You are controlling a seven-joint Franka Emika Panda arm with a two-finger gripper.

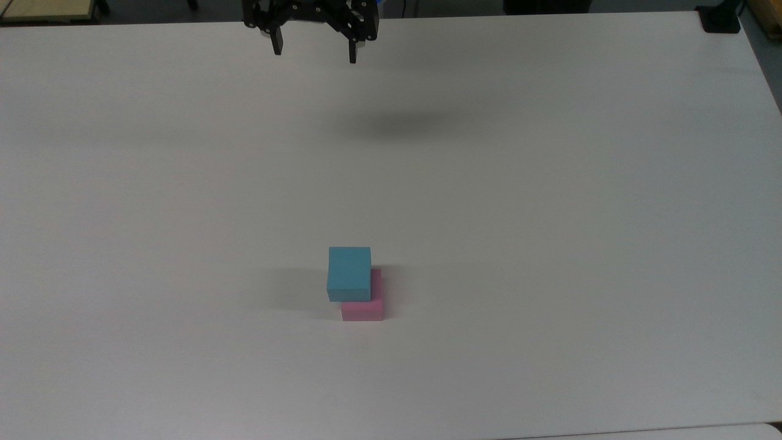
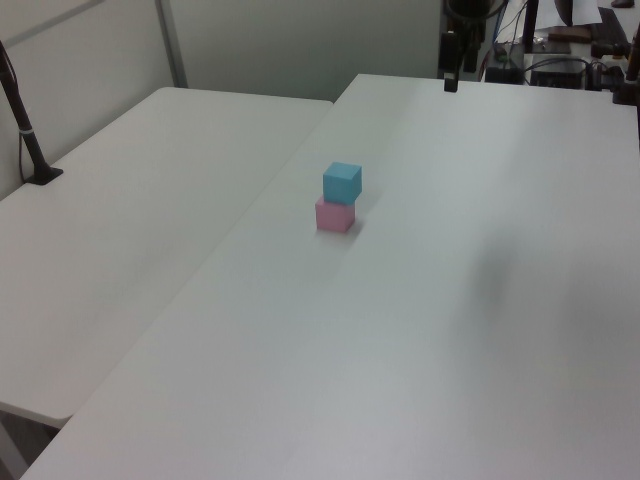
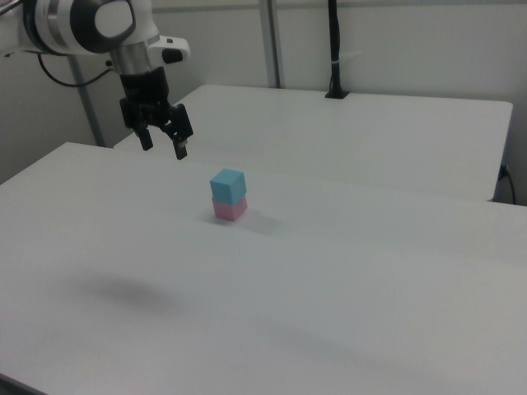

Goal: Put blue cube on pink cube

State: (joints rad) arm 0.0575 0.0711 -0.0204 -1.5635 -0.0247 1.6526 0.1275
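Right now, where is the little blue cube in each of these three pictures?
Top view: blue cube low, just left of centre.
Left view: it sits above centre, near the middle.
Right view: it is left of centre, at mid-height.
Shared landmark: the pink cube directly under it.

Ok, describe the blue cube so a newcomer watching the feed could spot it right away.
Start at the wide white table; in the top view, look a little below its middle for a two-block stack. The blue cube is the upper, sky-blue block, resting on the pink cube, offset toward the top view's left.
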